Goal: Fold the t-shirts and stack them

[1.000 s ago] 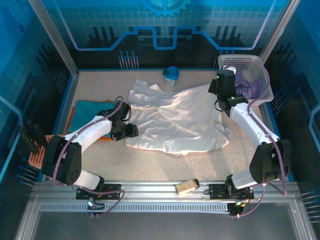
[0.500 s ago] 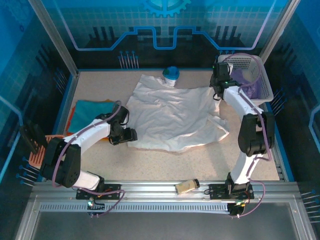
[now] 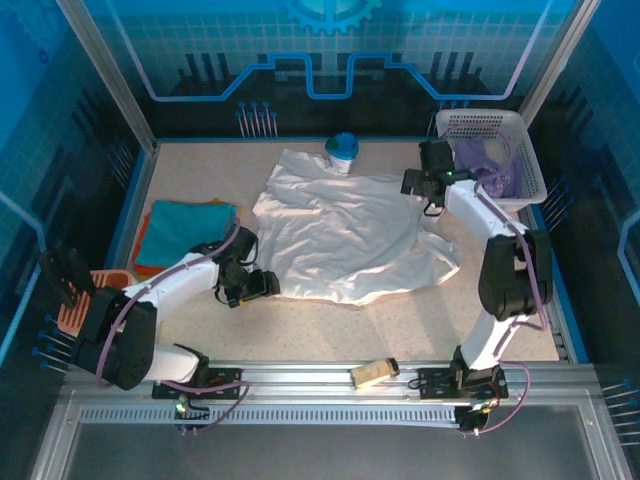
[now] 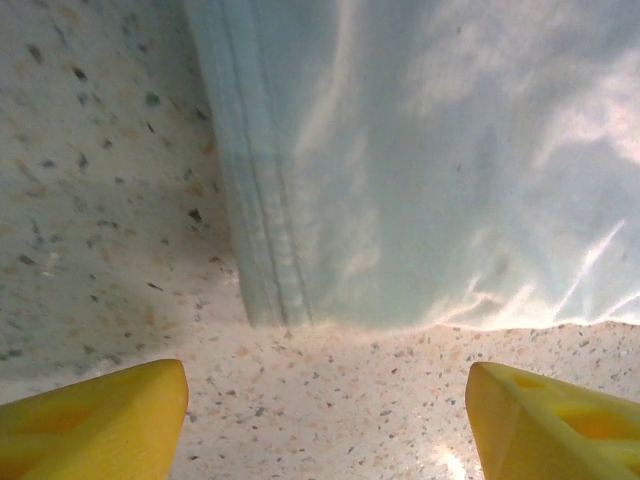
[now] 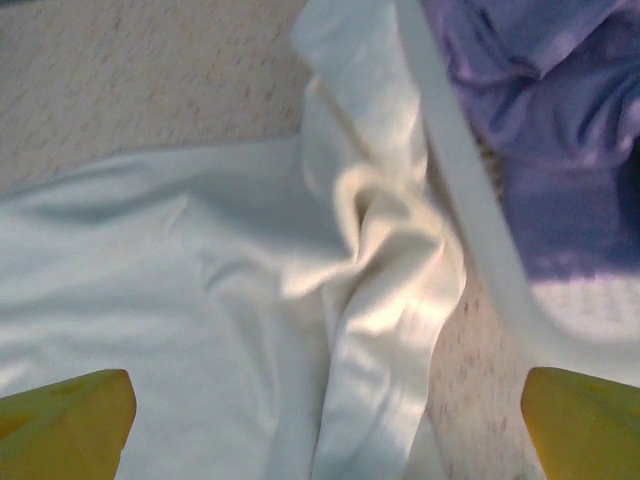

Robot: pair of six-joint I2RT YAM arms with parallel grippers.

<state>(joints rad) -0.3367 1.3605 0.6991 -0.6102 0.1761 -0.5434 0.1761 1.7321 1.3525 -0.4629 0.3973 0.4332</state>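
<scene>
The white t-shirt [image 3: 345,235] lies spread out mid-table, its right sleeve bunched beside the basket [image 3: 527,160]. My left gripper [image 3: 262,287] is open just off the shirt's near-left corner. In the left wrist view, bare table lies between the yellow fingertips [image 4: 100,410], and the stitched hem corner [image 4: 270,250] is just ahead. My right gripper [image 3: 412,183] hangs open over the bunched sleeve [image 5: 380,260], holding nothing. A folded teal t-shirt [image 3: 185,222] rests on an orange one [image 3: 143,262] at the left. A pale purple t-shirt [image 3: 495,165] is in the basket.
A cup with a blue lid [image 3: 341,152] stands at the shirt's far edge. The basket's white rim [image 5: 470,200] runs close by the right fingers. A salmon-pink tray [image 3: 80,310] sits at the near left. A small tan object [image 3: 373,373] lies on the front rail.
The right gripper opened, let go of the sleeve and came down beside the basket. The white shirt settled flat. The left gripper opened wider and backed off the hem toward the near edge.
</scene>
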